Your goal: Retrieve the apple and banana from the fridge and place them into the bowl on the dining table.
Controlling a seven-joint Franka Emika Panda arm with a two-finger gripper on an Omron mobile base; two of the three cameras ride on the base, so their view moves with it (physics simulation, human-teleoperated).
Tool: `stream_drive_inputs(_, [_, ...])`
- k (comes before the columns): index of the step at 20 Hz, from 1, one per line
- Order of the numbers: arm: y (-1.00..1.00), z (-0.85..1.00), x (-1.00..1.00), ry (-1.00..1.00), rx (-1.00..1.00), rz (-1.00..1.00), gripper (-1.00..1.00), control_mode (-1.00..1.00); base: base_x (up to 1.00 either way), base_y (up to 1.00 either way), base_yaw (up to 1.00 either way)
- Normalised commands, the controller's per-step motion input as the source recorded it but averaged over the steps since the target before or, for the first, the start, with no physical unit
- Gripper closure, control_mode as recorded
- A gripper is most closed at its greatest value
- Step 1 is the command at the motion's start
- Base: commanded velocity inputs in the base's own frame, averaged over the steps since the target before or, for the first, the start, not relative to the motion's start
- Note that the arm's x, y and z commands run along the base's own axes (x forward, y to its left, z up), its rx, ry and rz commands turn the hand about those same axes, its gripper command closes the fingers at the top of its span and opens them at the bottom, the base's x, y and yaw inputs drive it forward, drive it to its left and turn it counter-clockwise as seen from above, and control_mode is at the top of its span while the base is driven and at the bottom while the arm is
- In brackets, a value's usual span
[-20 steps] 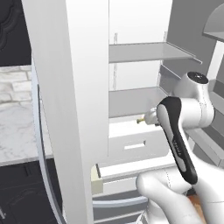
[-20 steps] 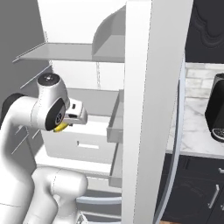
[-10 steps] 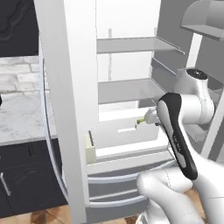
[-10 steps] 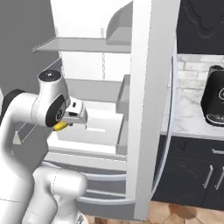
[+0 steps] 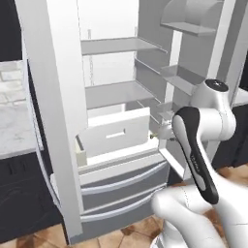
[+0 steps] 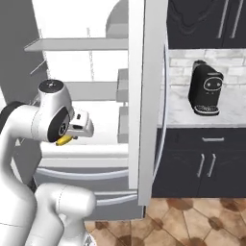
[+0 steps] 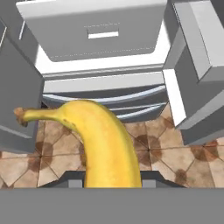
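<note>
My gripper [image 6: 72,136] is shut on the banana [image 7: 105,144], a curved yellow fruit with a brown stem tip that juts forward and left in the hand view. From the right base view, the banana [image 6: 64,141] peeks out yellow under the hand. The gripper [image 5: 159,136] hangs in front of the open fridge [image 5: 116,87], level with its pulled-out white drawer [image 5: 114,131]. The fridge [image 7: 100,83] has its grey bottom drawers below the hand. The apple, the bowl and the dining table are out of view.
Both fridge doors stand open: one [image 5: 48,121] at my left, the other [image 6: 146,96] at my right. A black coffee machine [image 6: 205,89] sits on the marble counter [image 6: 230,108] above dark cabinets [image 6: 202,163]. Brown tiled floor [image 7: 183,157] lies below.
The whole scene has shifted in both base views, so the base has moved; the fridge now looks a little farther off. The banana stays held in the gripper.
</note>
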Motion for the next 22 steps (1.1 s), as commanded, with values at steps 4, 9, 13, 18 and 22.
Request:
stream_drive_inputs(4, [0.00,0.00,0.00,0.00,0.00,0.00,1.00,1.00,-0.44,0.31,-0.52])
stream_drive_inputs(9, [0.00,0.00,0.00,0.00,0.00,0.00,1.00,1.00,-0.64,0.47,-0.52])
stream_drive_inputs(13, [0.00,0.00,0.00,0.00,0.00,0.00,1.00,1.00,-0.71,0.26,-0.52])
stream_drive_inputs(18, [0.00,0.00,0.00,0.00,0.00,0.00,1.00,1.00,-0.49,-0.01,-0.53])
stream_drive_inputs(22, [0.00,0.00,0.00,0.00,0.00,0.00,1.00,1.00,-0.08,-0.29,-0.55])
